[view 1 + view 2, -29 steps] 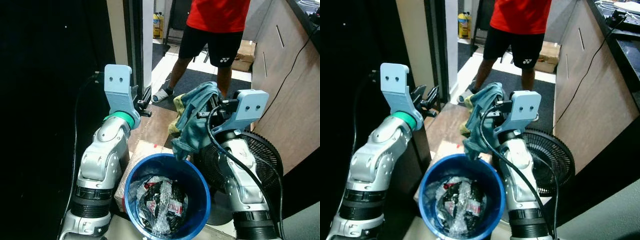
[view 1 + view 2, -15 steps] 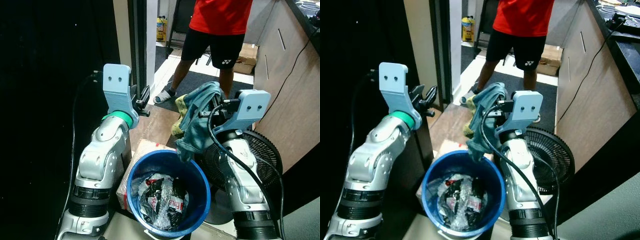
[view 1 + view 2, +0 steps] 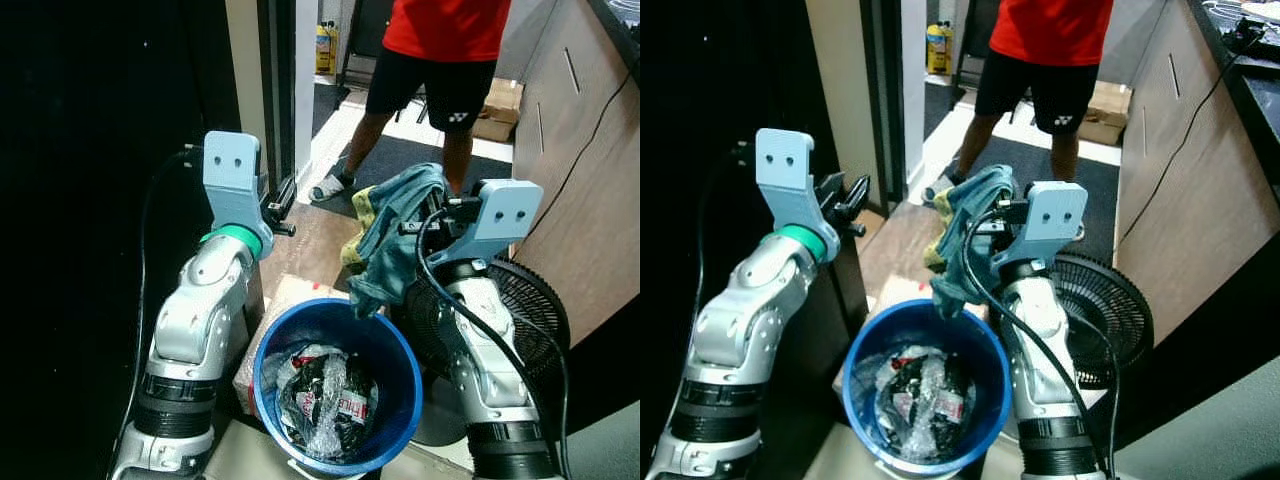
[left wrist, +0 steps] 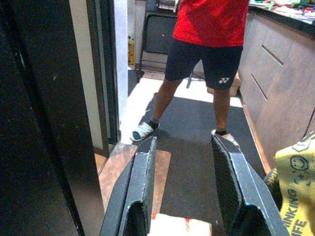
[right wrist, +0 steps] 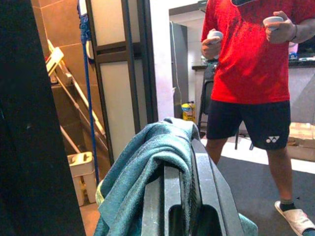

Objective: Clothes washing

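Note:
My right gripper [image 3: 428, 215] is shut on a teal cloth [image 3: 388, 238] with a yellow piece [image 3: 358, 218] bunched in it. The cloth drapes over the fingers [image 5: 199, 182] and hangs down to the far rim of a blue bucket [image 3: 400, 372]. The bucket holds crumpled plastic bags and wrappers [image 3: 322, 395]. My left gripper [image 3: 281, 205] is raised at the left of the bucket, open, with nothing between its fingers [image 4: 141, 182]. In the left wrist view the yellow printed cloth [image 4: 295, 189] shows at the edge.
A person [image 3: 440, 60] in a red shirt and black shorts stands ahead on a dark mat, holding controllers. A black floor fan [image 3: 520, 315] stands behind my right arm. Wooden cabinets [image 3: 575, 150] run along the right. A dark panel [image 3: 90, 200] and door frame stand at the left; a cardboard box [image 3: 285, 300] lies behind the bucket.
The camera shifted slightly. Both arms keep their poses, and the cloth still hangs from my right gripper over the bucket's rim.

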Available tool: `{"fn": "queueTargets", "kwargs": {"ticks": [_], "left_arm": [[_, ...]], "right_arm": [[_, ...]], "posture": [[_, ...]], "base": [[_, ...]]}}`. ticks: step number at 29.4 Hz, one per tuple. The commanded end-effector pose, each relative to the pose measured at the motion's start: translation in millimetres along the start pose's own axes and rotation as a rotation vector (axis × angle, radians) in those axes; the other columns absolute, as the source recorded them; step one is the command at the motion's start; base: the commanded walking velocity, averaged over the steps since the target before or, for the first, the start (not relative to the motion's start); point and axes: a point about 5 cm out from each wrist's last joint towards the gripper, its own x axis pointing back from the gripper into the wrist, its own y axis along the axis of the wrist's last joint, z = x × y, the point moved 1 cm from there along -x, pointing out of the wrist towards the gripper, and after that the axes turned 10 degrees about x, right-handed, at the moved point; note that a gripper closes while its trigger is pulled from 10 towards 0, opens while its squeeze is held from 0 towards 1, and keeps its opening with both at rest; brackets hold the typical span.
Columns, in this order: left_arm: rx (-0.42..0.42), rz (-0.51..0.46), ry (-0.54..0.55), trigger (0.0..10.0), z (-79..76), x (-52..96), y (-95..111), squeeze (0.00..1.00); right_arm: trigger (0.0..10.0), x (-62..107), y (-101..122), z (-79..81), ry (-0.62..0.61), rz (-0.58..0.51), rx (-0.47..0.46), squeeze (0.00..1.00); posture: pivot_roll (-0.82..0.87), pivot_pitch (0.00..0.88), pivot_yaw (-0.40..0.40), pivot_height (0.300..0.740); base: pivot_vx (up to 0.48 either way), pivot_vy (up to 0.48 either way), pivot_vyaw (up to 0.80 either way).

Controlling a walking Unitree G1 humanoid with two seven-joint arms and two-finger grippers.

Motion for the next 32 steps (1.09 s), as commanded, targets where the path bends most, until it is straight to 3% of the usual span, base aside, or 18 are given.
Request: {"fn": "queueTargets", "kwargs": {"ticks": [1, 22, 32], "left_arm": [[-0.002, 0.008, 0.009, 10.0, 1.6, 1.1, -4.9, 0.00], [0.000, 0.009, -0.003, 10.0, -1.5, 0.1, -6.2, 0.00], [0.002, 0.010, -0.022, 10.0, -4.6, 0.5, -6.7, 0.00]], "right_arm": [[10.0, 0.8, 0.2, 0.4, 0.000, -0.001, 0.002, 0.00], [10.0, -0.2, -1.2, 1.6, 0.003, 0.002, 0.008, 0.00], [10.0, -1.1, -3.1, 1.2, -0.002, 0.010, -0.004, 0.00]], "posture": [[0.10, 0.043, 0.016, 0.740], [0.11, 0.039, 0.017, 0.740], [0.11, 0.028, 0.017, 0.740]], "base": [[0.000, 0.000, 0.00], [0.000, 0.000, 0.00], [-0.396, 0.000, -0.36]]}}
